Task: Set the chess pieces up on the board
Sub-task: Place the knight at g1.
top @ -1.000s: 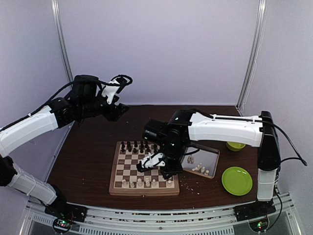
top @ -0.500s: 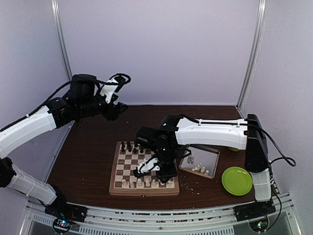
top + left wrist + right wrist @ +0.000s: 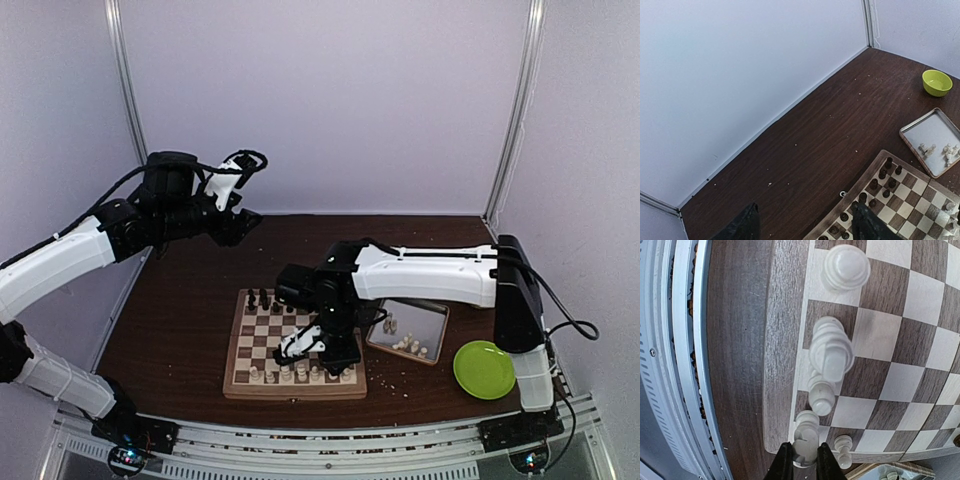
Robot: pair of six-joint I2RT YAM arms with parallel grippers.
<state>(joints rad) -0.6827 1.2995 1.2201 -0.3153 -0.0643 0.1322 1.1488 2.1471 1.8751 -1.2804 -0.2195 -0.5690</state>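
Right fingers (image 3: 785,462) pinch one chess piece (image 3: 805,447), four more beside; left fingers (image 3: 742,226) spread, empty.

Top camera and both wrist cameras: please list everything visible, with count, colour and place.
square wooden chessboard: one, brown-and-cream squares, middle of the dark wooden table.
small dark chess pieces: about a dozen, brown-black, board's far side.
cream-white chess pieces: several on the board's near row, about five in the tray.
shiny rectangular metal tray: one, silver, right of the board.
round flat plate: one, lime green, right of the tray.
small round bowl: one, yellow-green, beyond the tray.
pale crumbs: scattered, table near the board.
left arm: white and black, high at far left, jaws open, empty.
right arm: white and black, over the board, jaws shut on one cream-white piece.
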